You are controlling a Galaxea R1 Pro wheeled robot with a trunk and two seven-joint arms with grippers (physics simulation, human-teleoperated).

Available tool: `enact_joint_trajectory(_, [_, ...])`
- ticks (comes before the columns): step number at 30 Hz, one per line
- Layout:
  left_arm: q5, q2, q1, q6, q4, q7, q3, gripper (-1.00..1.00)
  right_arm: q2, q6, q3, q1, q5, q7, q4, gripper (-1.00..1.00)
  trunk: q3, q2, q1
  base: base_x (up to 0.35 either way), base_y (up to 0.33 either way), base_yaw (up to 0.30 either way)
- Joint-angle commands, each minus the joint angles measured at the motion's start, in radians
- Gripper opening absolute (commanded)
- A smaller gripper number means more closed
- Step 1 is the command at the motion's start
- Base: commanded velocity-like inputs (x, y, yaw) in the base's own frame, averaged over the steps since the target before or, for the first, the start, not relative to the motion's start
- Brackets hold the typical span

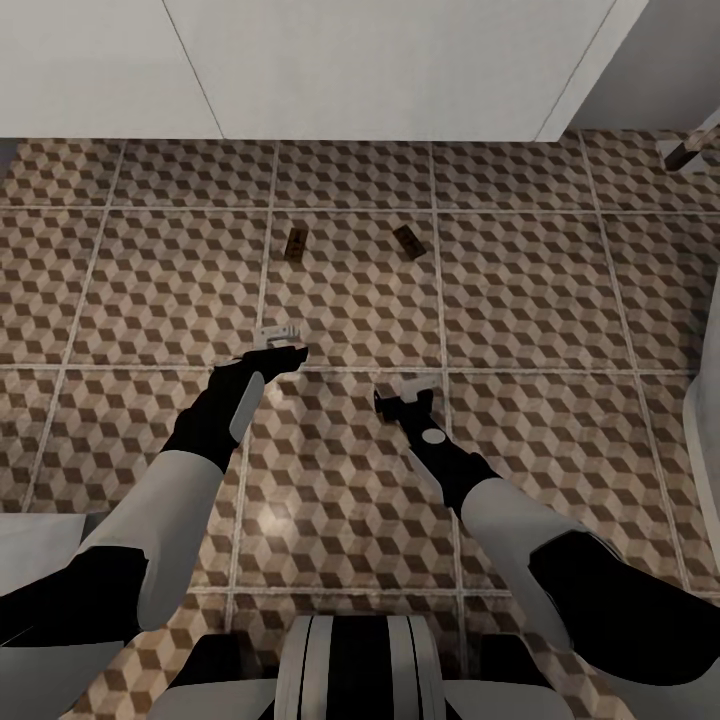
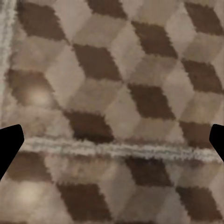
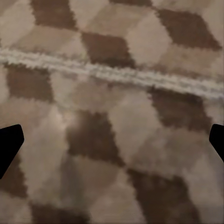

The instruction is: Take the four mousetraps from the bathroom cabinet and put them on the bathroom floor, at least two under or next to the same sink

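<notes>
Head view: two mousetraps [image 1: 296, 243] [image 1: 407, 239] lie near each other on the bathroom floor [image 1: 540, 300], before a white block [image 1: 380, 60]. Nearer, left gripper [image 1: 277, 338] and right gripper [image 1: 408, 392] hover empty, fingers spread wide.

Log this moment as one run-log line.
mousetraps: two on bathroom floor, left one, right one | left tool: open, empty | right tool: open, empty

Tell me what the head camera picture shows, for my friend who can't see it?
Two mousetraps lie side by side on the cube-patterned bathroom floor, near a white block. Closer to the camera, the left pincer and the right pincer hang above the tiles, holding nothing.
</notes>
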Motion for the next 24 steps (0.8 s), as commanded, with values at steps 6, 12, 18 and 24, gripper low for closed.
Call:
enact_joint_trajectory(6, [0.010, 0.001, 0.000, 0.004, -0.003, 0.005, -0.001, 1.00, 0.000, -0.006, 0.009, -0.001, -0.011, -0.006, 0.010, 1.00, 0.000, 0.000, 0.000, 0.000, 0.000, 0.000])
enact_joint_trajectory(12, [0.010, 0.004, 0.000, 0.003, -0.003, 0.005, -0.002, 1.00, 0.000, -0.006, 0.010, -0.001, -0.011, -0.006, 0.011, 1.00, 0.003, 0.000, -0.001, 0.000, 0.000, 0.000])
enact_joint_trajectory(18, [0.010, 0.006, 0.000, 0.003, -0.003, 0.006, -0.003, 1.00, 0.000, -0.006, 0.010, -0.001, -0.011, -0.006, 0.011, 1.00, 0.027, 0.001, -0.003, 0.000, 0.000, 0.000])
enact_joint_trajectory(24, [0.010, 0.008, 0.000, 0.002, -0.003, 0.006, -0.004, 1.00, 0.000, -0.006, 0.009, -0.001, -0.011, -0.006, 0.011, 1.00, 0.050, 0.003, -0.006, 0.000, 0.000, 0.000])
